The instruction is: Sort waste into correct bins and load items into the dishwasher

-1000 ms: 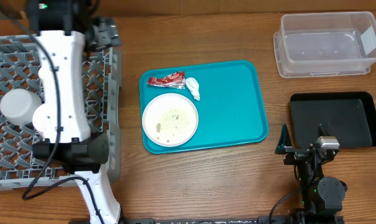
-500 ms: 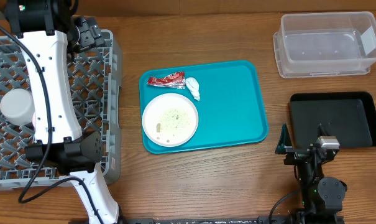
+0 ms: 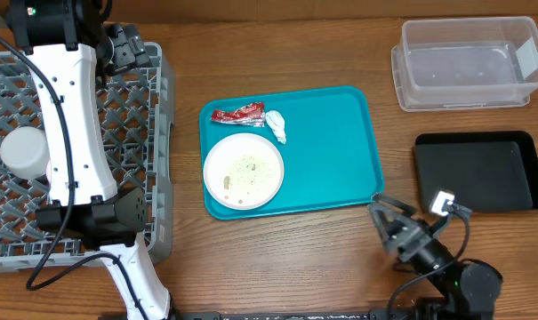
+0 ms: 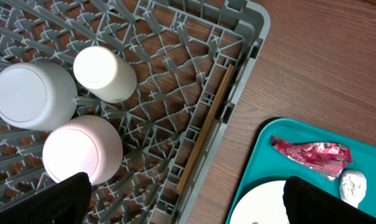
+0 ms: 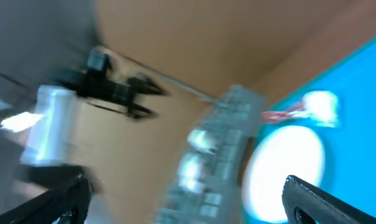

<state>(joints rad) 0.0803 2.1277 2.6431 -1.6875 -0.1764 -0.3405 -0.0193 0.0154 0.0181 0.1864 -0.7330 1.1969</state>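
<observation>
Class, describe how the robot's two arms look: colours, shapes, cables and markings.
The left arm has long, rounded white shells joined by black cylindrical joints, with a thin black cable running along it. The right arm is slimmer and mostly black, with looping black cables and a small white block near its jaws.

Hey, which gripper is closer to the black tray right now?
Right. The right gripper is just off a corner of the black tray; the left gripper is far across the table, over the grey rack.
</observation>
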